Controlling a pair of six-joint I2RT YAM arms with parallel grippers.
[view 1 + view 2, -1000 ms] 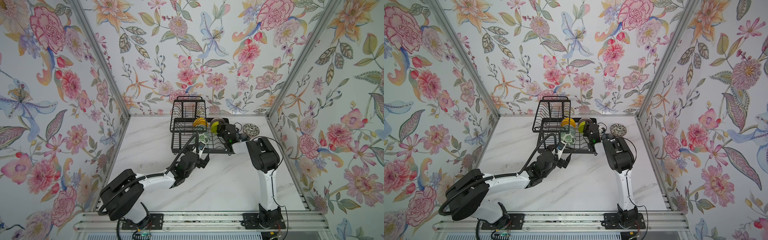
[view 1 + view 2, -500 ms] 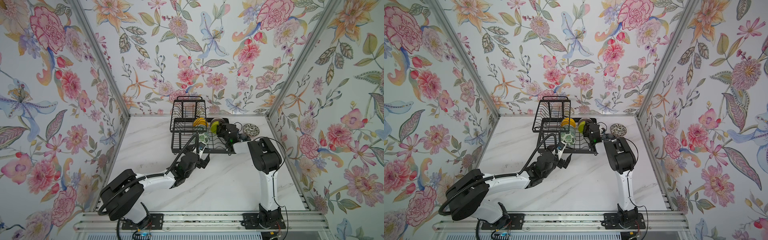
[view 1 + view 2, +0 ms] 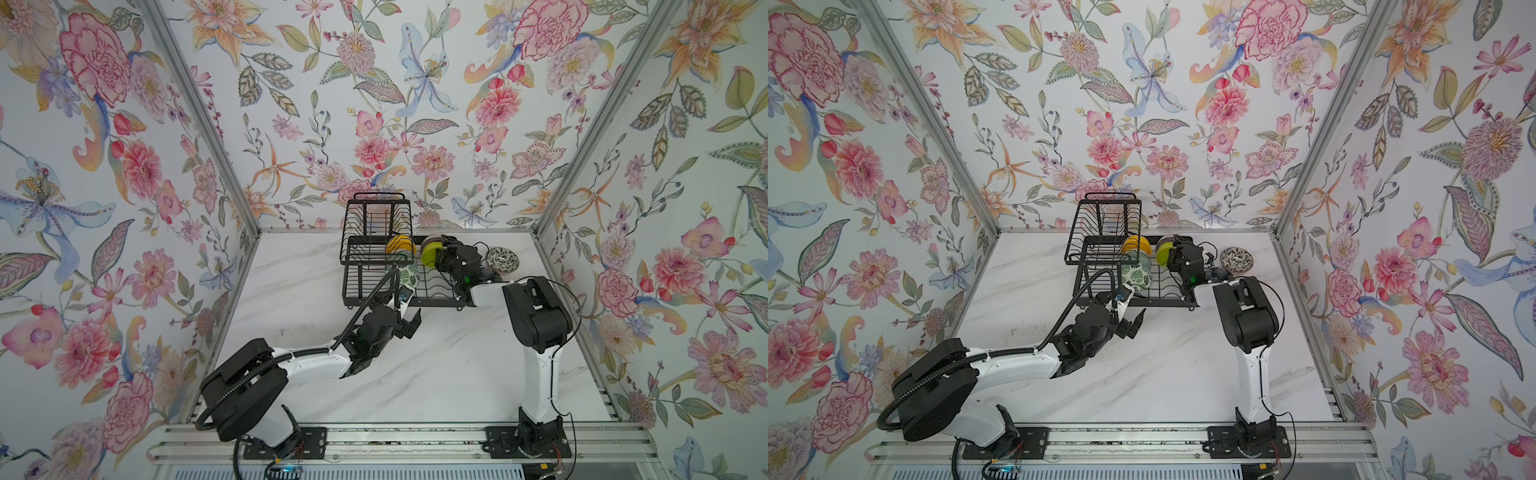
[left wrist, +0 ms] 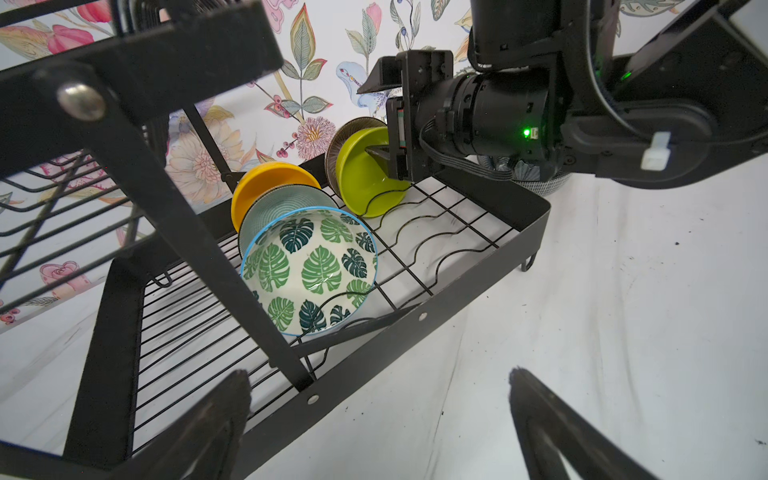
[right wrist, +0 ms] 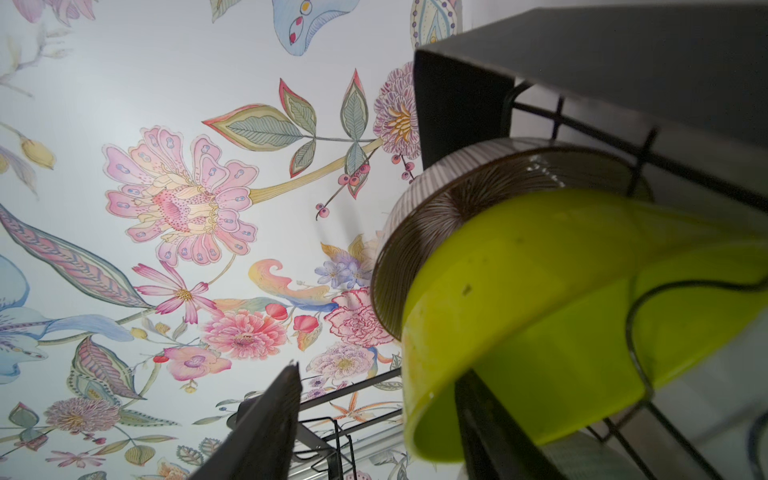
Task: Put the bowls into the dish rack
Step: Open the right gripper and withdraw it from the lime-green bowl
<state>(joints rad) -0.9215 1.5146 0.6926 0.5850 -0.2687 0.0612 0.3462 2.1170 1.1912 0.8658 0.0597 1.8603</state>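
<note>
Dish rack: I see the black wire dish rack [image 3: 347,291] at the back of the white marble desk [image 3: 436,374]. Its raised basket sits over the left half and the lower tray runs out to the right.
Left row in the tray: three bowls stand on edge, one behind another. The leaf bowl [image 4: 311,270] is nearest the arm bases, the pale aqua bowl [image 4: 286,208] is against its back, and the yellow bowl [image 4: 266,183] is farthest.
Right row in the tray: the lime green bowl [image 4: 361,174] stands on edge in the wavy wires. The ribbed bowl [image 4: 349,133] is close behind it, and I cannot tell whether they touch.
Right fingers: the right gripper [image 3: 441,254] is at the lime green bowl, with one finger inside it and one outside. In my right wrist view the outer finger [image 5: 270,415] stands clear of the rim, so the fingers are parted and not clamping the bowl.
Left fingers: the left gripper [image 4: 378,378] is spread wide with nothing between its fingers. It hovers over the desk just in front of the rack's near rail, close to the leaf bowl.
Outside the rack: the black-and-white patterned bowl [image 3: 503,259] sits upright on the desk to the right of the rack. Between it and the rack I make out a dark blue bowl [image 3: 489,274], mostly hidden behind the right arm.
</note>
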